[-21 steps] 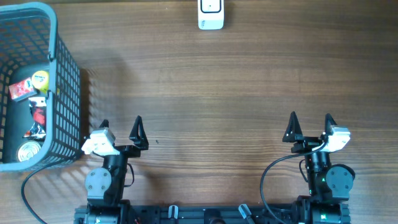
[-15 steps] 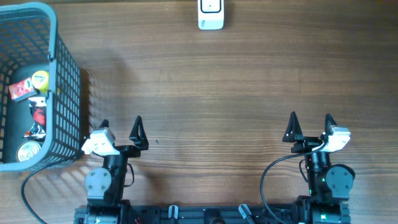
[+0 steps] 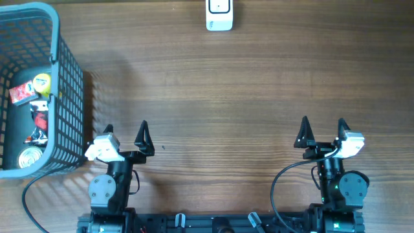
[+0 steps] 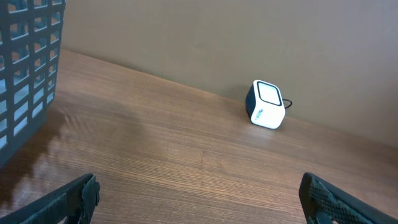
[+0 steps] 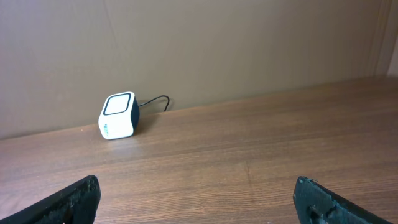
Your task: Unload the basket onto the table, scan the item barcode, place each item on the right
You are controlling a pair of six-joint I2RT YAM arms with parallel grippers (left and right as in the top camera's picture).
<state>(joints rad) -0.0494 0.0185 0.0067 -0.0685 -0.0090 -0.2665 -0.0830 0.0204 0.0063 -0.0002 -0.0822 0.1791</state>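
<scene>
Wood desk (image 3: pixel 226 97), plain brown wall (image 5: pixel 249 50) behind. My left gripper (image 3: pixel 125 127) and right gripper (image 3: pixel 323 122) both gape wide, empty, at the near edge. The items (image 3: pixel 29 90) lie in the blue basket (image 3: pixel 65 77) at my far left, a can (image 3: pixel 29 157) among them. White scanner (image 3: pixel 219 15) sits at the far edge, well apart.

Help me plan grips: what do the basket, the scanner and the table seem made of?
Basket: likely moulded plastic, matte blue-grey; uniform grid walls with a thick rounded rim.
Scanner: likely smooth plastic, white shell with dark sides, slight sheen.
Table: wood or wood-look laminate, brown grain lines, soft satin reflection.
</scene>
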